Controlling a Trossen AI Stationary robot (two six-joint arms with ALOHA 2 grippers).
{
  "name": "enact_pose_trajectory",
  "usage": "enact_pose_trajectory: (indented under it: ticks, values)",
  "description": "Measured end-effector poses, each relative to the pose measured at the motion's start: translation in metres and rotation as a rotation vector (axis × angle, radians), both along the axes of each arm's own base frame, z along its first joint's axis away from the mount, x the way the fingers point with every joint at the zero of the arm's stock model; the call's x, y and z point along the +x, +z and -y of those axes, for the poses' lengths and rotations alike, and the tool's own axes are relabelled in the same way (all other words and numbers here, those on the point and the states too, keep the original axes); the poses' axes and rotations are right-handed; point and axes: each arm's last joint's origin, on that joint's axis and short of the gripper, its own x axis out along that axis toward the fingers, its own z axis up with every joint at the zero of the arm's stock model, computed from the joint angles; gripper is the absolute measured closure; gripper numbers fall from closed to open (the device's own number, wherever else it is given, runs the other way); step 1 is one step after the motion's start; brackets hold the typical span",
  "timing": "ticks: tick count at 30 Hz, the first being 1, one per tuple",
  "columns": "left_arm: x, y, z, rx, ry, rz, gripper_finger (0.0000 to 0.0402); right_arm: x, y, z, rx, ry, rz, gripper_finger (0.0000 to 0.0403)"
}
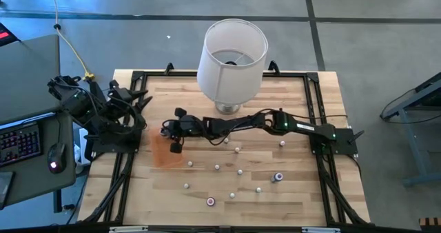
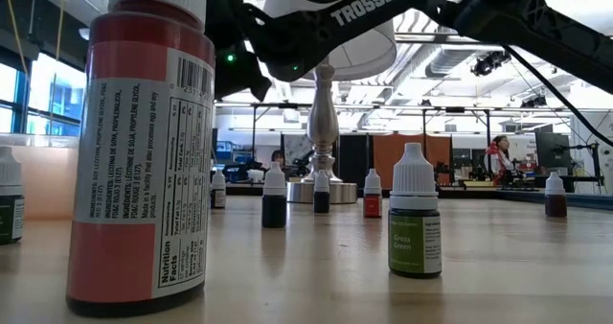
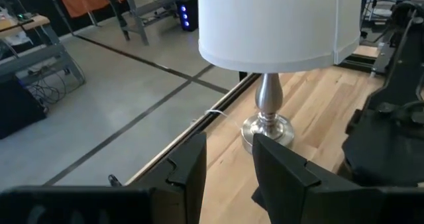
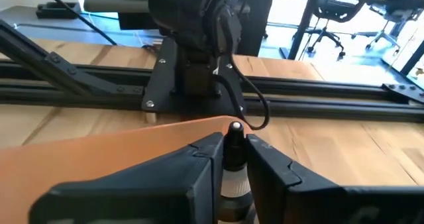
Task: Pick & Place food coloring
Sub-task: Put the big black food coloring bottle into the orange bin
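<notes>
My right gripper reaches across the table to the flat orange tray at the left and is shut on a large food coloring bottle with a black tip. Several tiny bottles stand upright on their bases, scattered over the wooden table, such as one with a white top and one with a purple top. In the low view a red bottle and a green one stand near the camera. My left gripper is open and empty at the table's left edge, folded back by its base. My right gripper pinches the large bottle between its two fingers, on the two sides of its black tip. The fingers slant down from the table's right. The bottle stands upright in the hold over the orange tray; whether its base touches the tray is hidden.
A big white lampshade on a metal lamp stands at the table's far middle, close behind my right arm. Black frame rails run along the table's edges. A desk with a keyboard and mouse is off the left side.
</notes>
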Motion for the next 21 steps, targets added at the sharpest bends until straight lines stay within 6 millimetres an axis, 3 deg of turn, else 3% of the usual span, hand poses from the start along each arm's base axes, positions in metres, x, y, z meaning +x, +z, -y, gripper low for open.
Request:
enact_pose_trajectory:
  ticks: [21]
  values:
    - [0.0002, -0.0008, 0.0006, -0.025, -0.017, -0.018, 0.0280, 0.0012, 0.0046, -0.0001, -0.044, 0.001, 0.051, 0.0259]
